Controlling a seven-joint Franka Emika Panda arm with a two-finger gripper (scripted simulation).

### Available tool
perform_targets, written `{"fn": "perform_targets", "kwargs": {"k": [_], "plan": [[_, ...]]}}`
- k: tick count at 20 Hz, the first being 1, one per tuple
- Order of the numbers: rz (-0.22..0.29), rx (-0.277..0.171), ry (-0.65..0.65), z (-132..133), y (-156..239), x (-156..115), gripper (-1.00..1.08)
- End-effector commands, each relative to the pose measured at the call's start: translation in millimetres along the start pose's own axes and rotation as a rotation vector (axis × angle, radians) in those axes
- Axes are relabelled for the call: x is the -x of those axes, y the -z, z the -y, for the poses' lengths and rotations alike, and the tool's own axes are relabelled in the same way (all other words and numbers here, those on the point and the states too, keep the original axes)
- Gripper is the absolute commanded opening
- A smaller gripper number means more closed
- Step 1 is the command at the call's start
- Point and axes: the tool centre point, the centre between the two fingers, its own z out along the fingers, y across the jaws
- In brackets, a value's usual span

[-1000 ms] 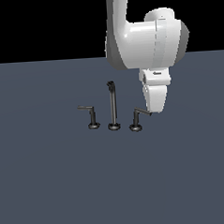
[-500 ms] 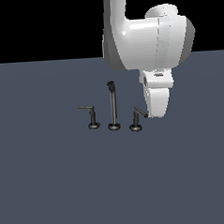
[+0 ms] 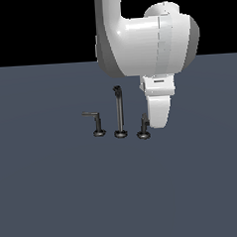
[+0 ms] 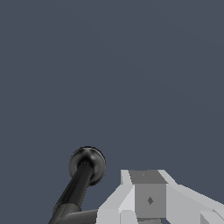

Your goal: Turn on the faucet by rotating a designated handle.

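Hovering against the handle (image 3: 143,127), the jaws' spread cannot be told from either view

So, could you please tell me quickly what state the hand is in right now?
Hand: cannot be told. It sits low against the handle at the exterior view's right of the spout, and neither view shows how far apart its fingertips are.

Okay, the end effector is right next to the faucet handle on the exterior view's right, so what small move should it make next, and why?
Probably a short sideways push against the lever. The end effector is already low beside the handle, and the wrist view shows a finger right next to the post. The other handle and spout stand clear. Contact itself is hidden.
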Motion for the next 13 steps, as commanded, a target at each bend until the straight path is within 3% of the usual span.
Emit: {"fn": "perform_targets", "kwargs": {"k": [1, 2, 13], "plan": [[0.006, 0.006, 0.031, -6.7, 0.4, 24.1, -1.0], [0.0, 0.002, 0.0, -2.3, 0.0, 2.7, -1.0], [0.006, 0.006, 0.031, 8.4, 0.5, 67.8, -1.0]]}}
